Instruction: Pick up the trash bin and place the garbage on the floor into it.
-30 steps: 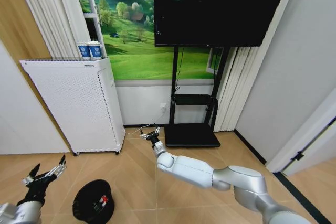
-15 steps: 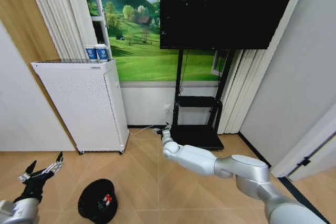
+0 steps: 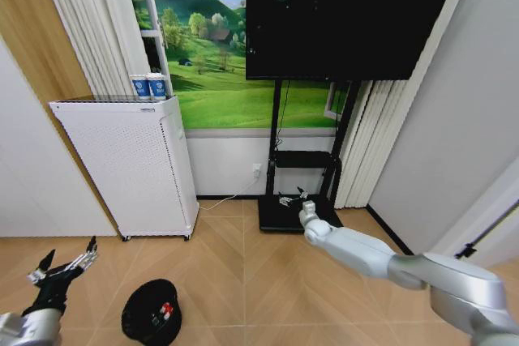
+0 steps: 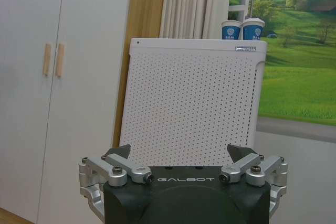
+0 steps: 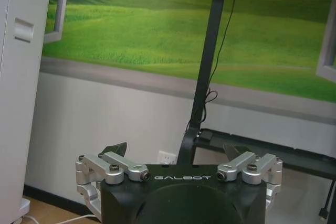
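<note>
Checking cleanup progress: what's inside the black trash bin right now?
Inside the trash bin, a red-and-white wrapper piece is visible. The rest of its dark interior can't be made out.

Head cam high; wrist cams wall-facing

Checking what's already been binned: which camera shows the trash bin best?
The head view: the trash bin stands on the floor near the left hand, red-and-white trash inside. The wrist views face the white cabinet and the TV stand instead.
</note>
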